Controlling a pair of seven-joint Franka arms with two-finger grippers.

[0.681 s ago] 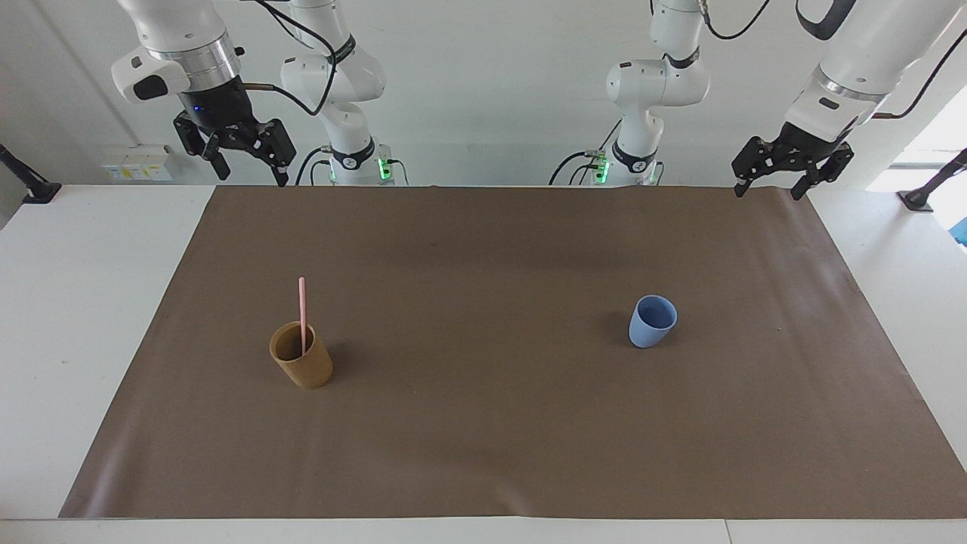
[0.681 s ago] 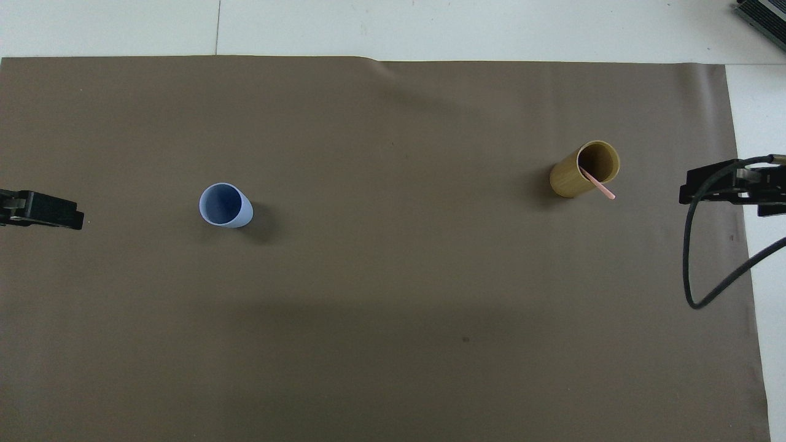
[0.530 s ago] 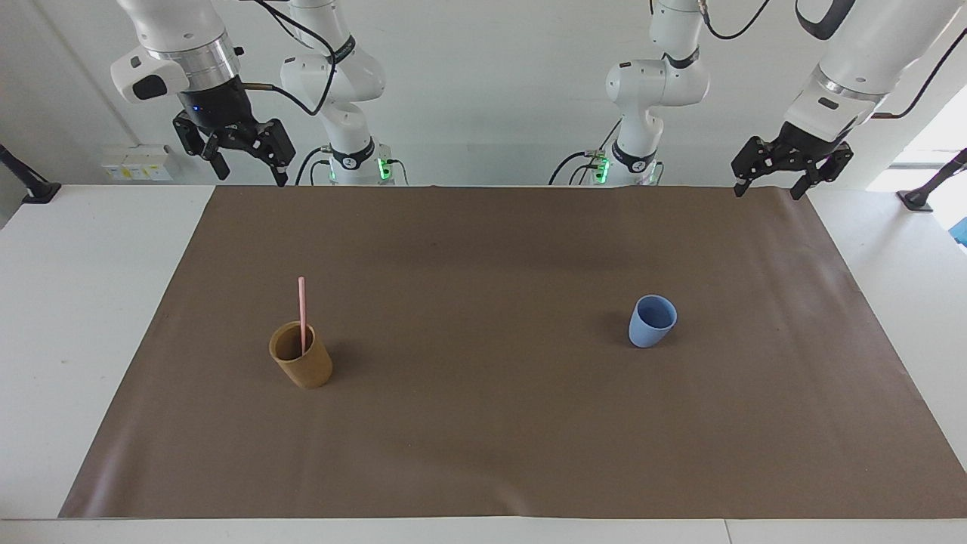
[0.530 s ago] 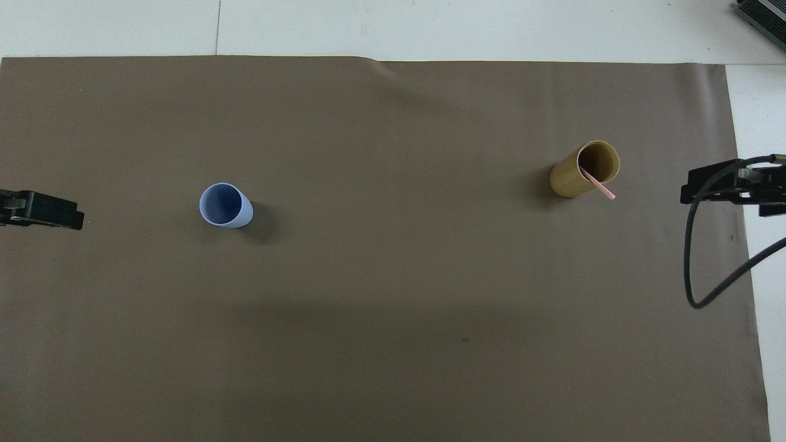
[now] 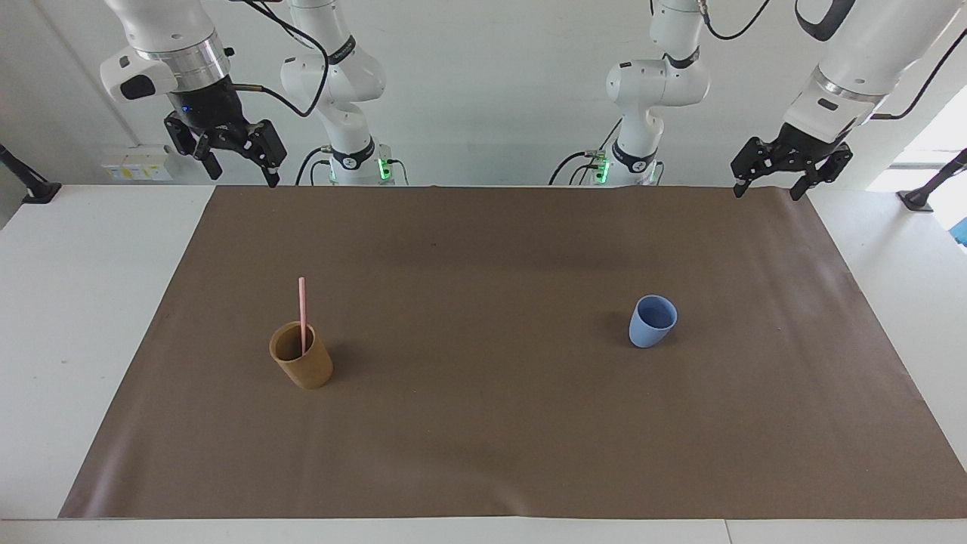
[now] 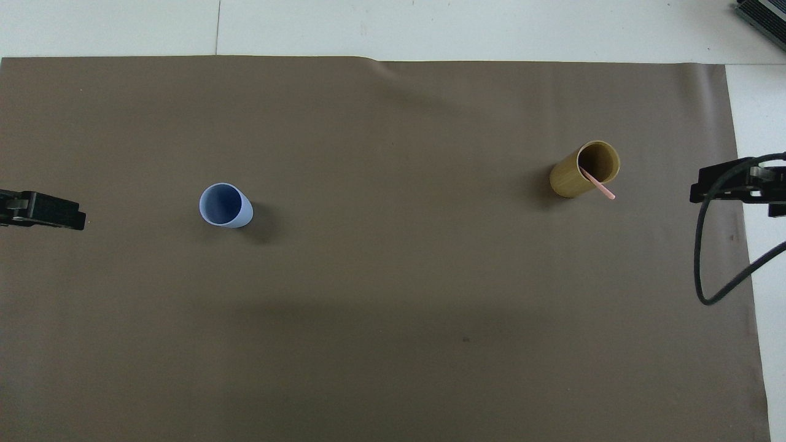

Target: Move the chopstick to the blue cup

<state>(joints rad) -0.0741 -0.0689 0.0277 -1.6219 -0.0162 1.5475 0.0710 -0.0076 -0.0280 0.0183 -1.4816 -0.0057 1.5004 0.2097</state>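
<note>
A pale pink chopstick stands upright in a tan-brown cup toward the right arm's end of the mat. The light-blue cup stands upright with nothing in it toward the left arm's end. My right gripper hangs open and high in the air over the mat's edge at its own end. Raised over the mat's edge at its own end, my left gripper is open too. Neither holds or touches anything.
A brown mat covers most of the white table. A black cable loops down from the right arm in the overhead view.
The right gripper has drifted a little outward, toward its own end of the table. The left arm, the cups and the chopstick have not moved.
</note>
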